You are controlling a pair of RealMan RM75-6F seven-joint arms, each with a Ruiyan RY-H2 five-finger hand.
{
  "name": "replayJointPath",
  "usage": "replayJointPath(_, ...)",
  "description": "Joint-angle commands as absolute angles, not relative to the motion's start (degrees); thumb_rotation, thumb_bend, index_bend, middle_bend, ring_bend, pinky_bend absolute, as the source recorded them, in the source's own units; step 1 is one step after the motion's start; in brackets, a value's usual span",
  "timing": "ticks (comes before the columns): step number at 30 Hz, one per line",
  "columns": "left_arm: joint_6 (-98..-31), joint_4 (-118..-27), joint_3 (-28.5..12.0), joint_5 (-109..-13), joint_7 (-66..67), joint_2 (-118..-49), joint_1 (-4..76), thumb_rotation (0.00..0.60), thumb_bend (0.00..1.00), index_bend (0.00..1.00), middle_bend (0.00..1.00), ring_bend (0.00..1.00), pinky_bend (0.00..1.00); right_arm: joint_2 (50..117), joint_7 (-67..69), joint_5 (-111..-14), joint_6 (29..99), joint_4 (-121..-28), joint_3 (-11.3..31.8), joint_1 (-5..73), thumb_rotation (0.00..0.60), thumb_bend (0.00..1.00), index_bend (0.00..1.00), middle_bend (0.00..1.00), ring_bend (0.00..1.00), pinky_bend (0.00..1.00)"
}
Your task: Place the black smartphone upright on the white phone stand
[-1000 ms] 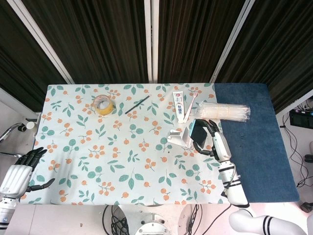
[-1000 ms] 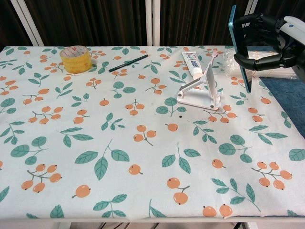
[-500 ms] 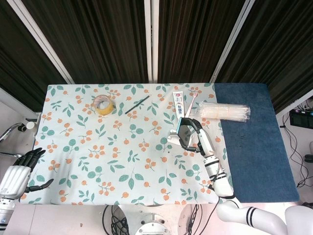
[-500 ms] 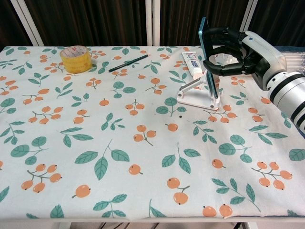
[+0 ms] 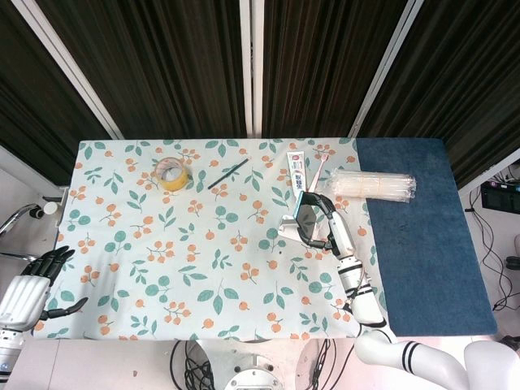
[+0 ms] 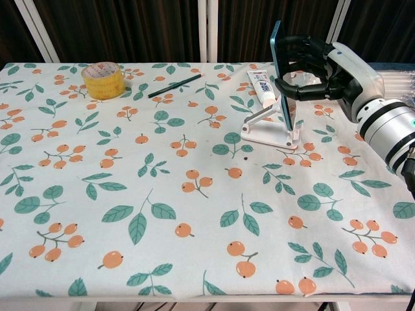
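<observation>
The black smartphone (image 6: 281,71) is upright on edge, its lower end just above the white phone stand (image 6: 267,129). My right hand (image 6: 318,68) grips the phone from the right, fingers wrapped around its top and side. In the head view the same hand (image 5: 327,223) holds the phone (image 5: 305,218) over the stand (image 5: 289,229) at the tablecloth's right side. My left hand (image 5: 31,286) hangs off the table's left front corner, fingers apart and holding nothing; the chest view does not show it.
A toothpaste tube (image 6: 262,86) and toothbrush (image 5: 316,175) lie just behind the stand. A clear plastic packet (image 5: 370,184) lies on the blue mat (image 5: 422,244). Yellow tape roll (image 6: 102,79) and a dark pen (image 6: 174,85) lie far left.
My right hand carried the phone leftward and down from beside the stand to just above it. In the last half second it only shifted slightly. The left hand stayed put.
</observation>
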State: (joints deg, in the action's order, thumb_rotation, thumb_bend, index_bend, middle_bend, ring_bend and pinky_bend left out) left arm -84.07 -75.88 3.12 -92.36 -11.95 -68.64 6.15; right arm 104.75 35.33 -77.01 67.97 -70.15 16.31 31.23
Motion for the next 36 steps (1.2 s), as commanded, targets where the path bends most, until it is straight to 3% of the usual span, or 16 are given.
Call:
replayJointPath(1, -84.04, -75.91, 3.08, -92.38, -11.96, -68.59, 6.20, 0.324, 0.15, 0.10, 0.07, 0.11, 0.22, 105.10, 35.86, -76.72, 67.89, -69.71, 16.37, 31.10, 0.600, 0.33, 0.48, 0.25, 0.31, 0.00)
replayJointPath(36, -83.85, -74.94, 3.30, -92.11, -13.16, -68.89, 5.92, 0.325, 0.15, 0.10, 0.07, 0.11, 0.22, 107.54, 40.06, -76.85, 66.63, -64.17, 15.62, 30.23, 0.600, 0.33, 0.48, 0.24, 0.31, 0.00)
